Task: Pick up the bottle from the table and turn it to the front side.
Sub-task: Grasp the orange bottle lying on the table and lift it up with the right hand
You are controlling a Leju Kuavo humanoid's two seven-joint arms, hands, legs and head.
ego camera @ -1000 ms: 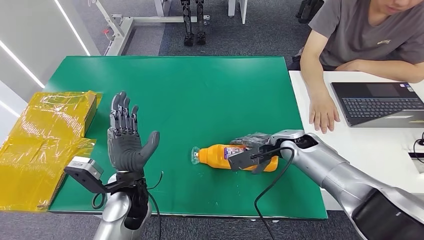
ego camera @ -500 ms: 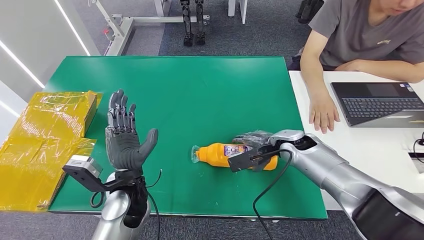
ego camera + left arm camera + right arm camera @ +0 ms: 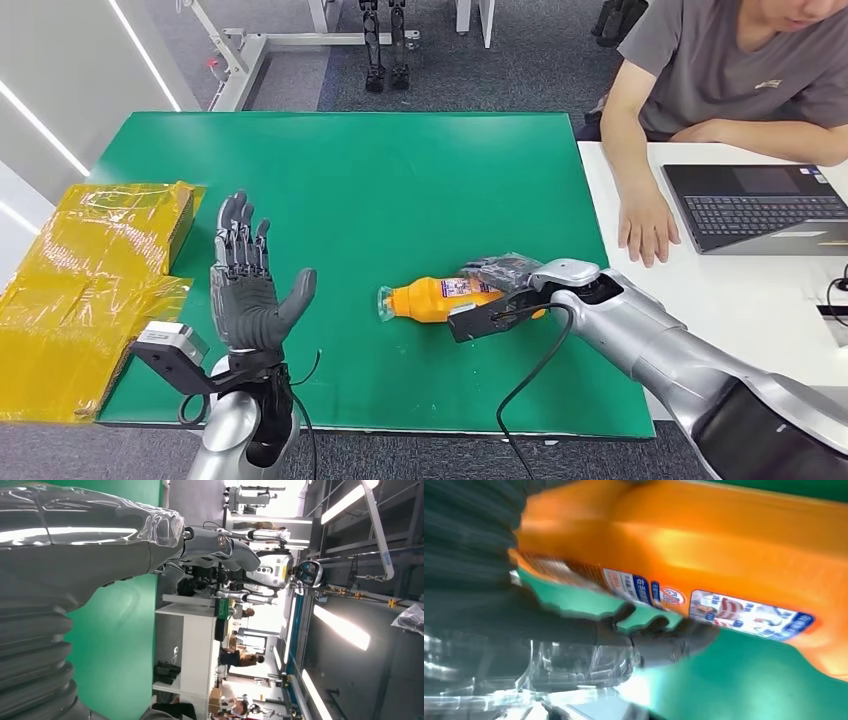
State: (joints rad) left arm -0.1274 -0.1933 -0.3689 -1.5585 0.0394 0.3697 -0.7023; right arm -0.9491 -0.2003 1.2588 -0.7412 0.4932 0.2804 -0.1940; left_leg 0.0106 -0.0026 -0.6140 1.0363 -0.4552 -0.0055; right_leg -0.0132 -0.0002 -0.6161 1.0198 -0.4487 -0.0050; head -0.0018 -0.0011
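Lying on its side on the green tabletop (image 3: 400, 180), the orange bottle (image 3: 430, 300) sits right of centre, toward the near edge, clear cap end pointing toward the left edge. Right hand (image 3: 500, 285) is wrapped around its base end — fingers over the top, thumb side hidden behind the wrist camera. The right wrist view shows the orange body with its white-and-blue label (image 3: 749, 615) up close, dark fingers (image 3: 659, 635) curled against it, blurred. Whether the bottle is clear of the surface — cannot tell.

Left hand (image 3: 245, 290) is held upright over the near left part of the tabletop, palm facing across toward the bottle, fingers spread, holding nothing. It is well apart from the bottle.

Surface: green mat covers the whole tabletop, a few small pale specks near the front edge. A pile of yellow plastic-wrapped packages (image 3: 85, 290) sits on the left part of the tabletop, overlapping the near left corner.

Room: a white desk (image 3: 700, 290) butts against the right edge, with an open laptop (image 3: 760, 205) on it. A person in a grey T-shirt (image 3: 740, 75) sits behind it, one hand (image 3: 645, 225) flat on the desk near the tabletop's right edge. Beyond the far edge there is dark grey floor, a white metal frame (image 3: 250, 60), and the lower legs of another robot (image 3: 385, 45). The left wrist view looks along the green mat to a workshop with bright ceiling light strips (image 3: 342, 632).
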